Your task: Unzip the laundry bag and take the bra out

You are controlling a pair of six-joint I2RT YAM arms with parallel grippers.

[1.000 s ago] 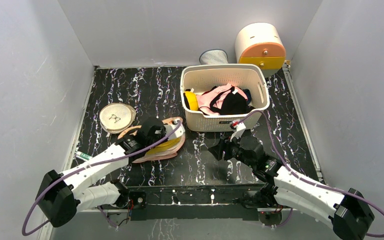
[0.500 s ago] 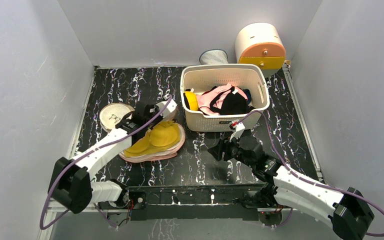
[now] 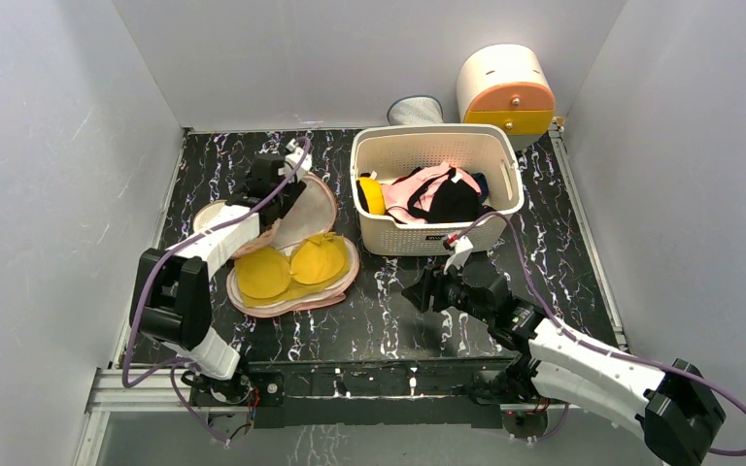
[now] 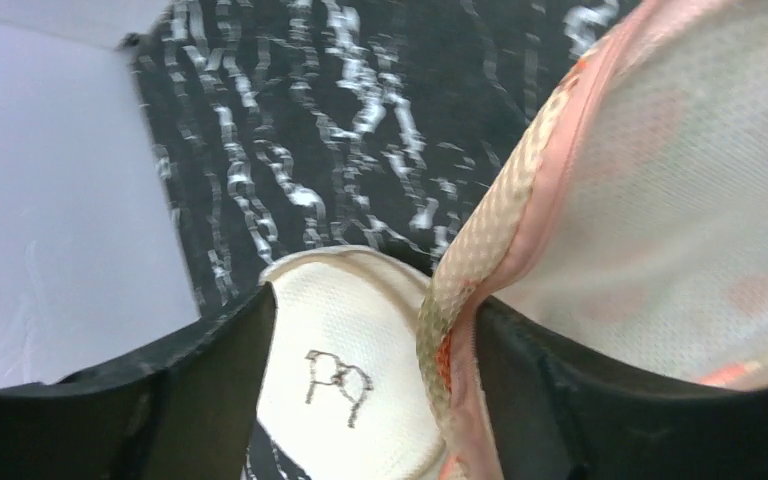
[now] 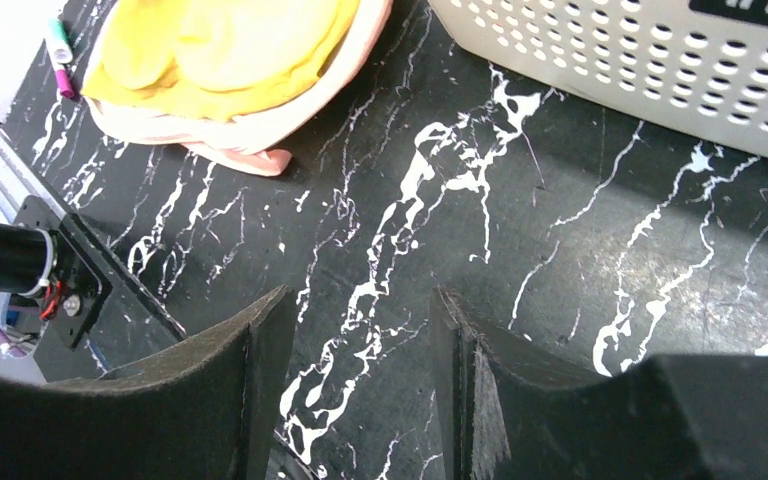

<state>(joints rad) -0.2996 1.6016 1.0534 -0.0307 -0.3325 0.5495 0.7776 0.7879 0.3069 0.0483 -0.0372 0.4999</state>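
The laundry bag (image 3: pixel 308 206) lies left of centre, unzipped, with its upper flap folded back toward the far side. The mustard-yellow bra (image 3: pixel 291 268) rests cups-up in the bag's lower half. My left gripper (image 3: pixel 277 192) is at the raised flap and open. In the left wrist view, the flap's pink edge (image 4: pixel 475 255) leans against the inside of the right finger (image 4: pixel 600 400), and the left gripper (image 4: pixel 375 300) is not clamped on it. My right gripper (image 3: pixel 416 291) hovers open over bare table (image 5: pixel 362 292). In the right wrist view, the bra (image 5: pixel 220 45) and the bag (image 5: pixel 250 135) are at top left.
A round cream disc (image 4: pixel 345 340) with a black bra icon lies under the left fingers. A white basket (image 3: pixel 437 136) with pink and black garments stands right of the bag. Behind it are a cream-and-orange drawer box (image 3: pixel 505 87) and a mesh pouch (image 3: pixel 416 109). A marker (image 5: pixel 60 50) lies near the left rail.
The left gripper swung the bag's top flap up and back toward the far wall, uncovering the bra, and its jaws have opened. The right arm has stayed in place.
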